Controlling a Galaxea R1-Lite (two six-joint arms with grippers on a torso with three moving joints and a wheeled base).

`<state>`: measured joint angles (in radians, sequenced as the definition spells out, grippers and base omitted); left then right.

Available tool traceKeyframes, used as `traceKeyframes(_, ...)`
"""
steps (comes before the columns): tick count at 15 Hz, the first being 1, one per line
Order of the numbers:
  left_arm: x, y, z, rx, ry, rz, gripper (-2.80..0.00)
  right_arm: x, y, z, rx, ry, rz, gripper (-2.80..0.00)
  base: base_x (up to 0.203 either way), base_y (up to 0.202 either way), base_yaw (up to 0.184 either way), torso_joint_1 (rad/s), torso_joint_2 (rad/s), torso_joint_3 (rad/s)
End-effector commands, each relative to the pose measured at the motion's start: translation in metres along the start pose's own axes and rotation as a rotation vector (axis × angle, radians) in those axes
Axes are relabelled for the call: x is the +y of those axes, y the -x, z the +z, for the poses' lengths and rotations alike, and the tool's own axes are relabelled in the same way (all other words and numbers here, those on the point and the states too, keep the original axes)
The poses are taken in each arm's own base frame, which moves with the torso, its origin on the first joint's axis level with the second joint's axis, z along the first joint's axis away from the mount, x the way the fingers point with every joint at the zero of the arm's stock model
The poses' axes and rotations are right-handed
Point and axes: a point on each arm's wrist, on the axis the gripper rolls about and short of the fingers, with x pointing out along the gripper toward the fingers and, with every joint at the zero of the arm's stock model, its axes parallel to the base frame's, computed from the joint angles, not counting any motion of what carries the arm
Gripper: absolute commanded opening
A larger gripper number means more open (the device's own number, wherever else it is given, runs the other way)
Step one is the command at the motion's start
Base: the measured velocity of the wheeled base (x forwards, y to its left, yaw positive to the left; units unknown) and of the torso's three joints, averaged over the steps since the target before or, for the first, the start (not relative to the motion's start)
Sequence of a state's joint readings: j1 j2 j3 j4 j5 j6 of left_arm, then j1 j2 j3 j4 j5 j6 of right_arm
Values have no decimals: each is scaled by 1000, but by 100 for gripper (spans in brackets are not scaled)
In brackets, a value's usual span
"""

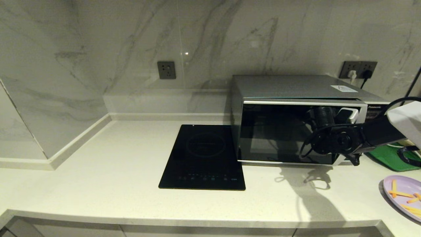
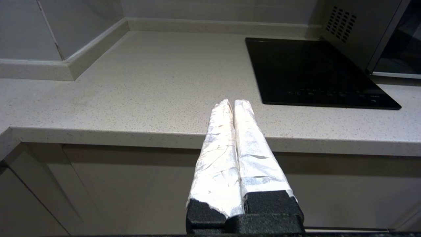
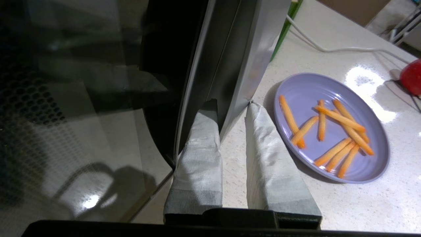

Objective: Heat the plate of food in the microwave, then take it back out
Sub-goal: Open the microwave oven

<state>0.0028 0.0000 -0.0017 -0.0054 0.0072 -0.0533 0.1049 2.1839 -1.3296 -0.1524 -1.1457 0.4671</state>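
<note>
Silver tape wraps the two fingers of the left gripper [image 2: 234, 103], and they are pressed together with nothing between them. It hangs parked just in front of the pale speckled stone counter [image 1: 98, 164], higher than its front edge.

On the counter, closest to the robot, sits the round pale purple plate of orange fries [image 1: 406, 194]. In the head view it is down at about 4 o'clock, near the front edge. It has not gone in yet.

A bit farther back, near 6 o'clock, lies the flat black glass cooktop [image 1: 204, 158]. It is not part of this job.

Next comes the right gripper [image 3: 232, 108]. Its two taped fingers [image 3: 197, 154] sit one on each side of the silver door edge [image 3: 236, 65] of the big silver microwave with the dark glass door [image 1: 296, 89], out at about 3 o'clock. They seem to be pinching that edge. I think the step in hand is opening the door.

To do it well, the pinch should be firm first. Then the pull should be slow and follow the curve the door swings on, not a straight tug, or the fingers may slip off the smooth metal. The door should swing wide, so the plate fits past it later. The arm should also stay clear of the plate, which lies just beside the fingers.

Behind the arm, a green flat tray [image 1: 388, 158] peeks out beside the microwave.
</note>
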Motion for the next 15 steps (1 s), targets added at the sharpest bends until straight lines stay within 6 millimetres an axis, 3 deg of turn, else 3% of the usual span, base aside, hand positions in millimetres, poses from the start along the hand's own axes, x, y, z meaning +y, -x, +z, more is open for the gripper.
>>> traceKeyframes(1, 0, 0, 0, -1, 0, 1, -280, -4, 14, 9, -13, -25, 34, -280, 0, 0, 0, 0, 0, 0)
traceKeyframes(6, 0, 0, 0, -1, 0, 1, -280, -11, 43, 6, -19, 2, 94, -280, 0, 0, 0, 0, 0, 0)
traceKeyframes(9, 0, 0, 0, -1, 0, 1, -280, -25, 77, 7, -31, 15, 171, -280, 0, 0, 0, 0, 0, 0)
traceKeyframes(12, 0, 0, 0, -1, 0, 1, -280, -55, 127, 1, -29, 60, 329, -280, 0, 0, 0, 0, 0, 0)
traceKeyframes(15, 0, 0, 0, -1, 0, 1, -280, -109, 174, -4, -31, 87, 523, -280, 0, 0, 0, 0, 0, 0)
